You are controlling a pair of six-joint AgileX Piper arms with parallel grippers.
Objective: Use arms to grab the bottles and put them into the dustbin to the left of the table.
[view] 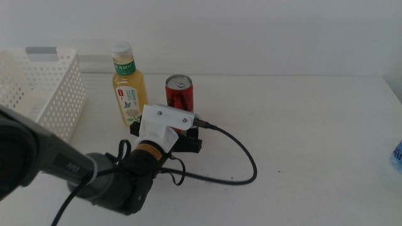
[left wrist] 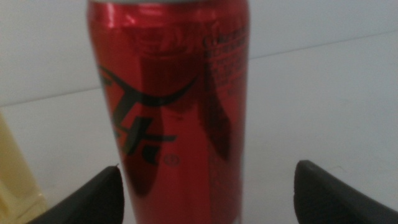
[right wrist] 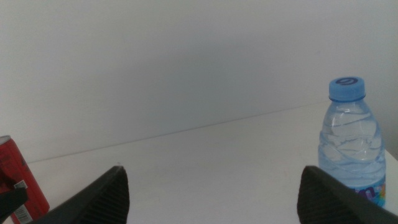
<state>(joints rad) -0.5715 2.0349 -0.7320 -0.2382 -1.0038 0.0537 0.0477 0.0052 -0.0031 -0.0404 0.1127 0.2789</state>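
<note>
Reaching in from the left across the tabletop [view: 301, 125], our left gripper [view: 168, 133] sits right up against the slim red can [view: 179, 94], its white housing [view: 164, 122] covering the can's lower part in the middle view. From the left wrist we see our jaws spread wide with the red can [left wrist: 171, 106] standing upright between them, nearer one jaw than the other; we cannot tell whether that jaw touches it, and the other is clearly apart from it. Nothing is held.

Just beside the can stands the yellow tea bottle [view: 129, 88], upright, white cap on, close enough that a yellow sliver of it [left wrist: 15, 180] shows at the edge of the left wrist view. Beyond the bottle, at the tabletop's left side, the white dustbin [view: 44, 88] stands with its perforated wall facing us. A black cable [view: 242, 154] loops from the gripper over the bare surface to the can's right.

Our right gripper [right wrist: 211, 199] is out of the middle view; its jaws are spread wide and hold nothing. Its wrist camera shows the small clear water bottle [right wrist: 349, 146], blue-capped and upright, and an edge of the can [right wrist: 18, 180] far across. A blue scrap [view: 397, 156] at the middle view's right edge may be that bottle.

The tabletop is plain white, and a blank pale wall [view: 251, 31] rises behind it.
</note>
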